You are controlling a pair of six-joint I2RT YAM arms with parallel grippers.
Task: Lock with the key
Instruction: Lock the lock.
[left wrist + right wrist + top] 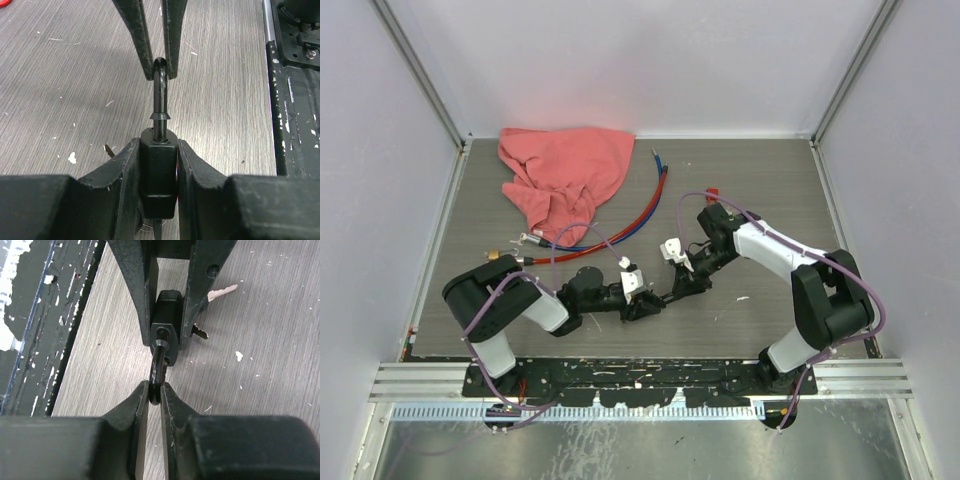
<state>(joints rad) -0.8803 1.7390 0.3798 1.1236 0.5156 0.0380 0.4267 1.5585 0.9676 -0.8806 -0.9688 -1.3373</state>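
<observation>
On grey woodgrain table (760, 180), white walls (650, 60): L gripper (158, 149) clamps padlock (158, 175), R gripper (155, 387) pinches shackle (159, 357).

Padlock (159, 175), black: body is clamped in the left claw (158, 145), drawn-out shackle (160, 97) is pinched at its bend by the right claw (155, 390), pale key (222, 291) is seen beside the body.

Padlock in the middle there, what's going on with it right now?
The left claw is clamped on the padlock by its body, and the right claw pinches the top of the shackle. The shackle stands raised, with one hole in the body's top empty, so it is not locked yet. A pale key shows beside the left claw; neither claw holds it.
</observation>
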